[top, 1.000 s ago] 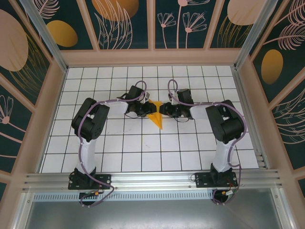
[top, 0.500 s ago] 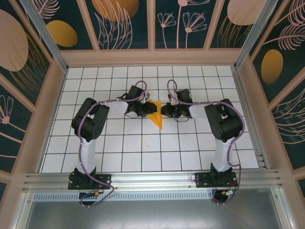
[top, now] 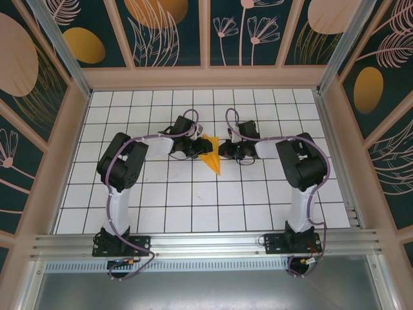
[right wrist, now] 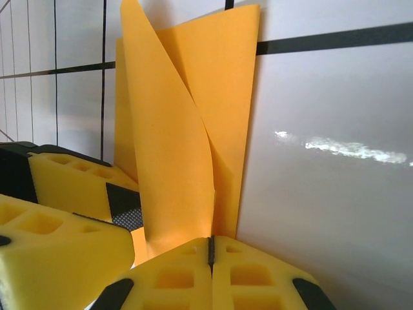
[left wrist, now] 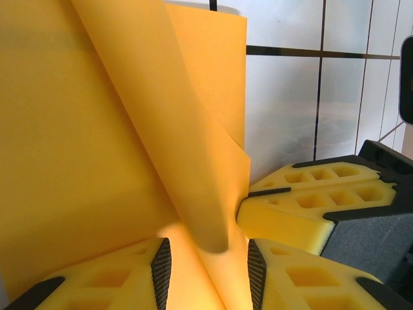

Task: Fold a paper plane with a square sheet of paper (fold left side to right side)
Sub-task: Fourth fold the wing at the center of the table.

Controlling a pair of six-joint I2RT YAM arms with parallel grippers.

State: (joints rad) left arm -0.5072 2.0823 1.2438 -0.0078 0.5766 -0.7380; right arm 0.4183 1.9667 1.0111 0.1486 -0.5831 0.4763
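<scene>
Evidently right jaws meet shut beneath the paper (right wrist: 174, 129), grip unclear; left jaws stand parted around it.

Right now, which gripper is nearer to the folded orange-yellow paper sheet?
Left, narrowly: the left gripper straddles the orange-yellow paper sheet, fingers parted; the right gripper, shut, meets its edge.
</scene>
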